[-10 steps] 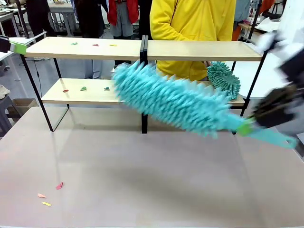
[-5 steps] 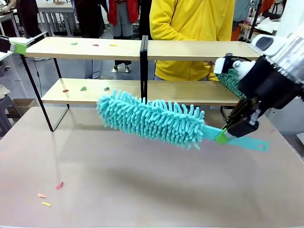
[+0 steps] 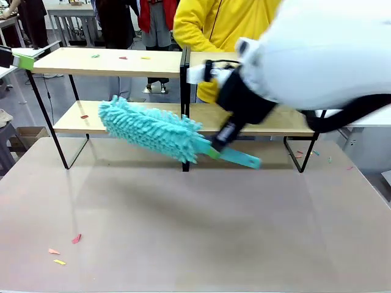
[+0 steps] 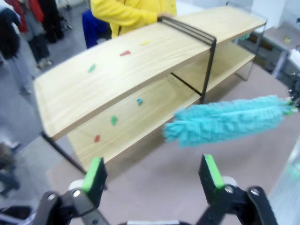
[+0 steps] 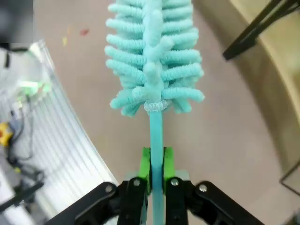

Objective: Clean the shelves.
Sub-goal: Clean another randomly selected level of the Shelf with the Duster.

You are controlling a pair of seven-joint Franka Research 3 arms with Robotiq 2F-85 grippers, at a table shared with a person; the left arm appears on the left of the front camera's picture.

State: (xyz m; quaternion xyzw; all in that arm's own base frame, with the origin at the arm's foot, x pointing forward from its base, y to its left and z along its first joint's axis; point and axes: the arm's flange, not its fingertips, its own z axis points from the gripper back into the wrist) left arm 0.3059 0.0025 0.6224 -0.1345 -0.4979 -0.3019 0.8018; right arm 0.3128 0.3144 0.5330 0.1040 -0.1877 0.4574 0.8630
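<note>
Right claw first: its green pads are pressed together on the thin teal handle of a fluffy duster, which points straight away from the wrist. Left claw hangs with its fingers spread wide and nothing between them, high over the table's near left end and facing the shelves.

From where I stand, a few paper scraps lie on the brown table near its front left corner. Farther in, the big white right arm reaches across from the right and holds the duster slanting, fluffy head up to the left and handle end down to the right. The head sits in front of the left half of the lower board; I can't quite tell whether it touches the wood or hovers just before it.

Behind it the shelves stand along the far side of the table. Small coloured bits dot the left half of the top board, and more lie on the lower one. A person in a yellow top stands just behind the shelves, near the black centre post.
</note>
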